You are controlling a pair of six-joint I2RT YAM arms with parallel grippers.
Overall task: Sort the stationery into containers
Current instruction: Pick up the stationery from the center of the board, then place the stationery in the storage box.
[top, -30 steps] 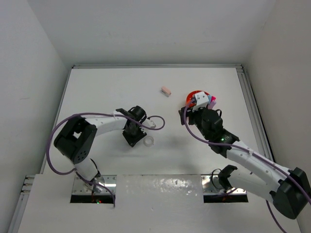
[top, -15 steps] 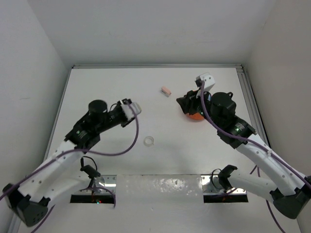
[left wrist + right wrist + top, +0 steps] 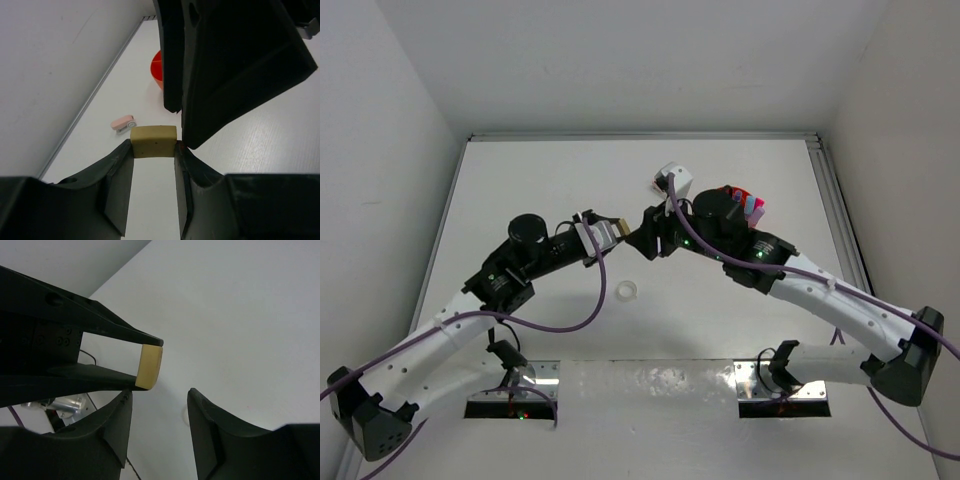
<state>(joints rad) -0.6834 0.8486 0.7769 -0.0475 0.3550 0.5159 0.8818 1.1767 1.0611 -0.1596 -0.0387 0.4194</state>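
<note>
Just left of the table's (image 3: 520, 180) middle we see the left gripper (image 3: 605, 230) raised off the surface, its jaws pinching the beige eraser block (image 3: 153, 141) at their very tips. The clear tape ring (image 3: 626, 291) lies flat below, nearer the front edge. Facing it, the right gripper (image 3: 159, 399) has its jaws spread with nothing between them, just beside the block, and we cannot tell whether it touches. A small pink eraser (image 3: 123, 124) lies toward the rear edge, and the orange tub (image 3: 156, 70) stands toward the right rear corner with pink markers (image 3: 752, 207) poking out.
</note>
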